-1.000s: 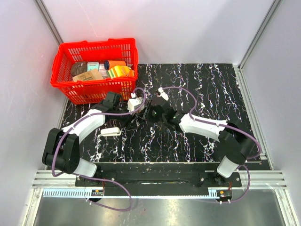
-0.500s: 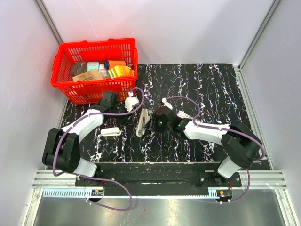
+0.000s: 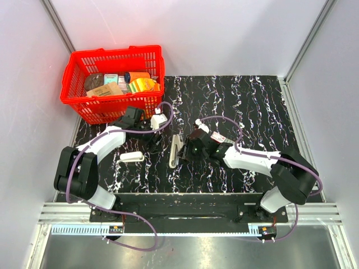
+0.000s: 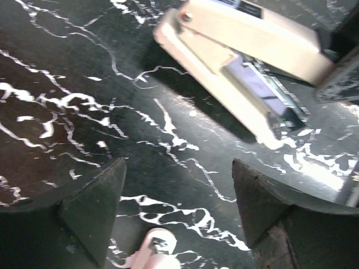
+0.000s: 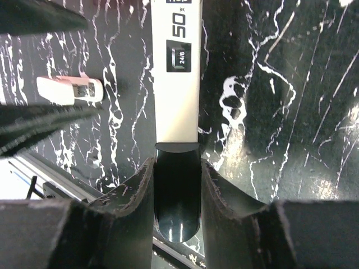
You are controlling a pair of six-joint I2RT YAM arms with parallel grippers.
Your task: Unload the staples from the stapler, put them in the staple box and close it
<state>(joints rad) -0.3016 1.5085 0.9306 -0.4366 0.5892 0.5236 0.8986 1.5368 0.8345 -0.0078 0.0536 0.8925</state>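
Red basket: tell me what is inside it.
The red basket holds a brown cardboard box, a yellow box and other small packages; whatever lies beneath them is covered.

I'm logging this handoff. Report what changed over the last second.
The left fingers stayed about where they were and now stand open. The right fingers carried the stapler nearer the arm bases. Unchanged: the right fingers' grip on the stapler's dark end, the basket, and the small white object.
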